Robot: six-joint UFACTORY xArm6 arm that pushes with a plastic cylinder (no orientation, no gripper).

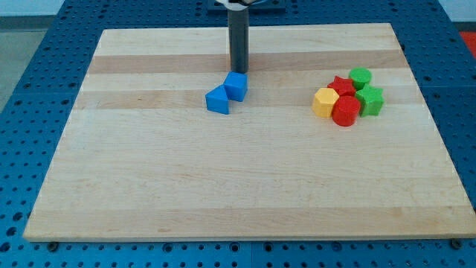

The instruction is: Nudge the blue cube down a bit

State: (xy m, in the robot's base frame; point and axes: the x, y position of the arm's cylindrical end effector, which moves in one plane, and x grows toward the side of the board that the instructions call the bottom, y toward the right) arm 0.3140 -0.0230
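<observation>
The blue cube (236,85) sits on the wooden board (223,186) left of centre, near the view's top. A second blue block (217,100), wedge-like in shape, touches its lower left side. My tip (239,71) is at the end of the dark rod, just above the blue cube in the view, at or very close to its top edge.
A cluster of blocks lies at the view's right: a yellow block (325,102), a red star (341,85), a red cylinder (345,111), a green cylinder (360,77) and a green star (370,99). Blue pegboard surrounds the board.
</observation>
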